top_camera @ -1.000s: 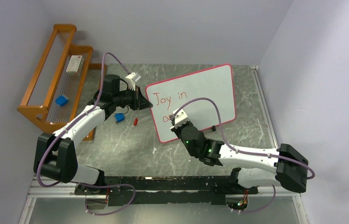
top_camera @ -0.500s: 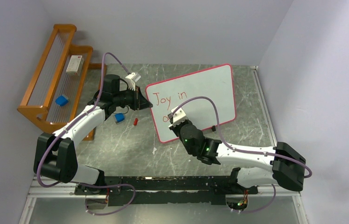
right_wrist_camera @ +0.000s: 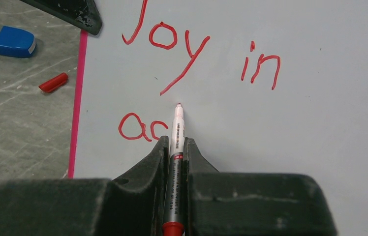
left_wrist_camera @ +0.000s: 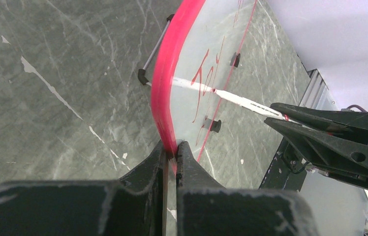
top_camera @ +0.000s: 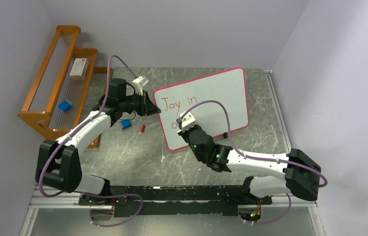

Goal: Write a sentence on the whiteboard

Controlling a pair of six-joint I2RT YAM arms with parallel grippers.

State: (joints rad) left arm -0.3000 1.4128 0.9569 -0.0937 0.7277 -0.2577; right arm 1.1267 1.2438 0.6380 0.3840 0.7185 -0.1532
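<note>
Whiteboard (top_camera: 221,88) stands tilted on bench (top_camera: 133,147), left pincer (left_wrist_camera: 171,150) clamped on its pink edge. Right pincer (right_wrist_camera: 174,142) grips marker (right_wrist_camera: 177,120), tip near "ac". "Joy in" done; second line barely begun, sentence unfinished.

Left tool (left_wrist_camera: 171,150) tight on whiteboard (left_wrist_camera: 165,98) edge

Second written line on the whiteboard (top_camera: 221,93) partly covered by the right arm (top_camera: 206,147) in the top view, marker (right_wrist_camera: 176,129) barrel print unreadable, box (top_camera: 78,67) label too small to read
</note>
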